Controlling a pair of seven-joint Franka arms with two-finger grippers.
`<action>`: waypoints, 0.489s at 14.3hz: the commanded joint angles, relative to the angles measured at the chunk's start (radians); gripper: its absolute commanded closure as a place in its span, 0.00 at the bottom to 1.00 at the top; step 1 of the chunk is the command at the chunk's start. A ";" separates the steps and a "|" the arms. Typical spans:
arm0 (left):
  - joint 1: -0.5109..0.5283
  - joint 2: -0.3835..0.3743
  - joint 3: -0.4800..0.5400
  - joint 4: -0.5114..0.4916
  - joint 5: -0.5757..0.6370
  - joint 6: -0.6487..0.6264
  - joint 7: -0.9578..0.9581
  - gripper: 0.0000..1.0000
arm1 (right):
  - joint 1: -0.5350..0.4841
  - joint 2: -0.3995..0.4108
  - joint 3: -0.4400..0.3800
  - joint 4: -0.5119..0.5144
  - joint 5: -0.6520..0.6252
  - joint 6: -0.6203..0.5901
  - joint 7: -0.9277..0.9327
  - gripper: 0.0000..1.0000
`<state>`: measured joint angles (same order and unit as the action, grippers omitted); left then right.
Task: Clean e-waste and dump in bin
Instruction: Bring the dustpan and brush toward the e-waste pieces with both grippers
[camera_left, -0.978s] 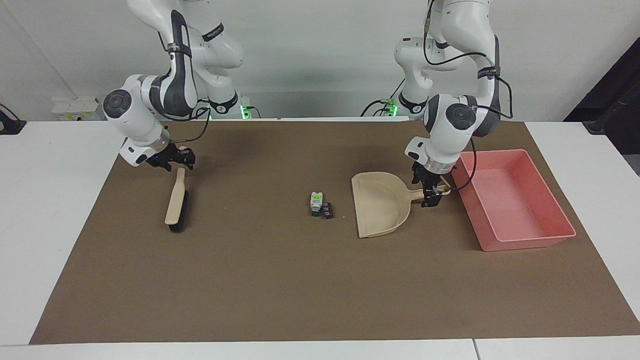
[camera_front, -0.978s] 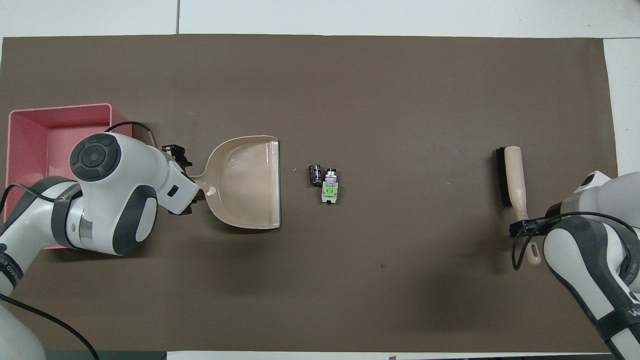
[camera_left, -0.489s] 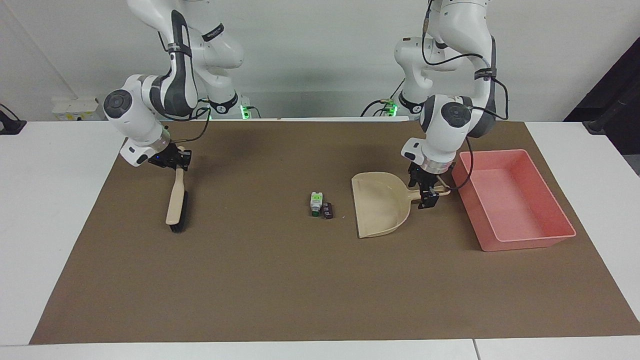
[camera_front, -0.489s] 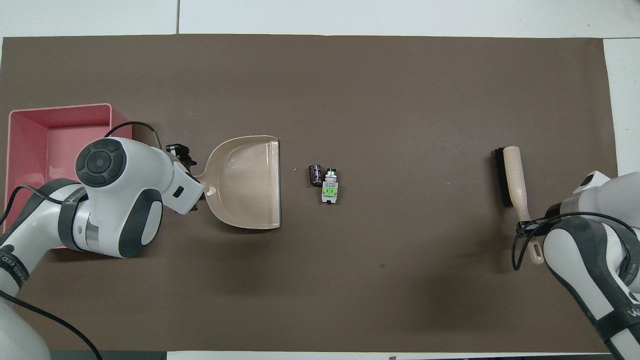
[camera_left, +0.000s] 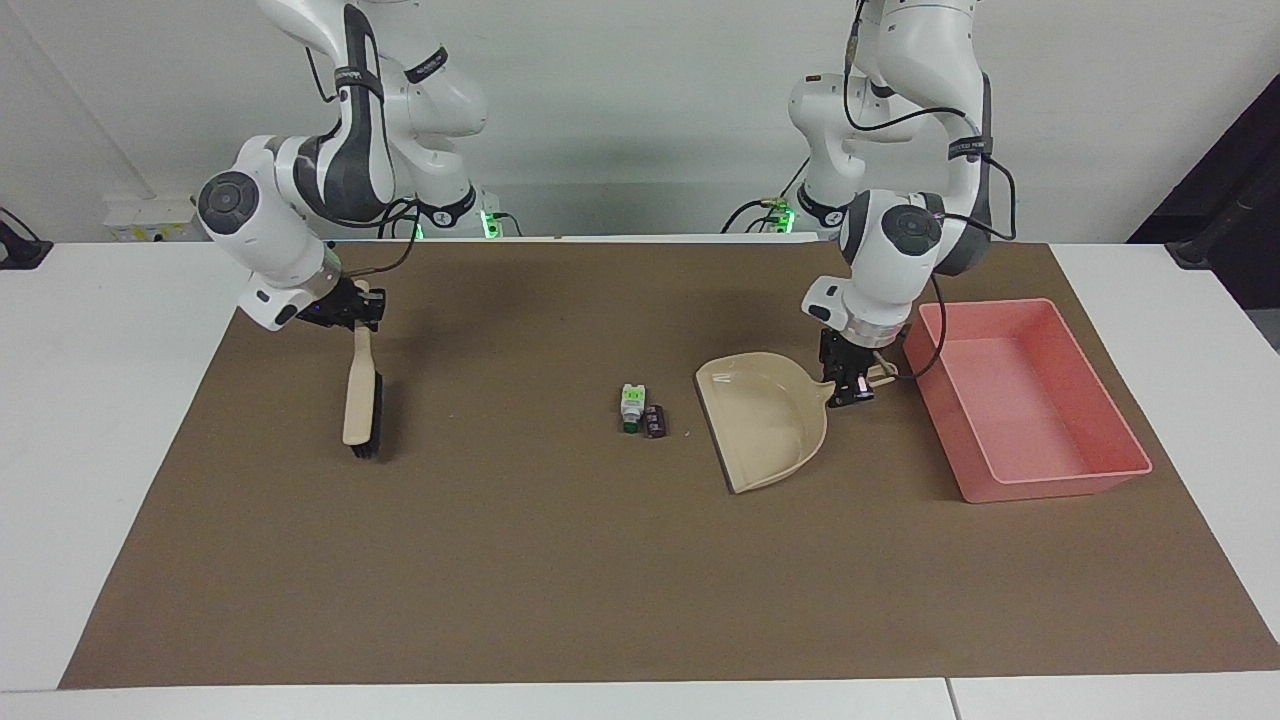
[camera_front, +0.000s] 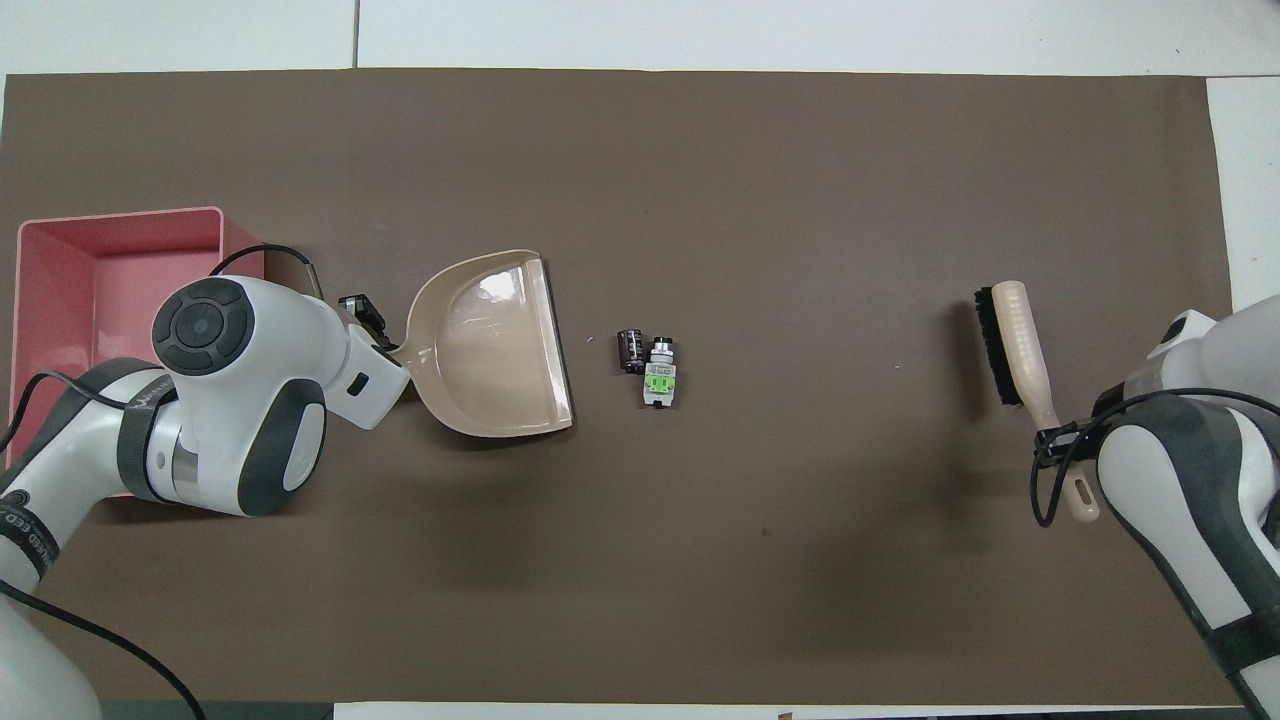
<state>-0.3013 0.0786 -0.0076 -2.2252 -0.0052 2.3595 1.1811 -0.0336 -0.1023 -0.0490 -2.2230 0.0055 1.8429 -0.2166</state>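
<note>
The left gripper is clamped on the beige dustpan's handle, tilting the pan beside the pink bin. The right gripper grips the hand brush by its handle. The two e-waste bits lie side by side on the brown mat, between dustpan and brush.

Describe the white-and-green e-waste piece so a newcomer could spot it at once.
On the brown mat, look between the beige dustpan and the brush. Two small bits lie together there; it is the white one with green marks, beside the dark purple-black block.
</note>
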 joint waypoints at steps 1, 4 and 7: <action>-0.009 -0.016 0.006 0.053 0.011 -0.090 -0.009 0.99 | 0.082 0.047 0.003 0.138 -0.004 -0.128 0.077 1.00; -0.009 -0.016 0.009 0.123 0.011 -0.215 -0.021 1.00 | 0.181 0.047 0.004 0.158 0.002 -0.146 0.244 1.00; -0.010 -0.010 0.009 0.165 0.034 -0.295 -0.021 1.00 | 0.230 0.044 0.006 0.138 0.016 -0.097 0.284 1.00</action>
<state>-0.3014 0.0739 -0.0070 -2.0848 -0.0018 2.1175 1.1790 0.1800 -0.0655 -0.0416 -2.0853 0.0073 1.7196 0.0494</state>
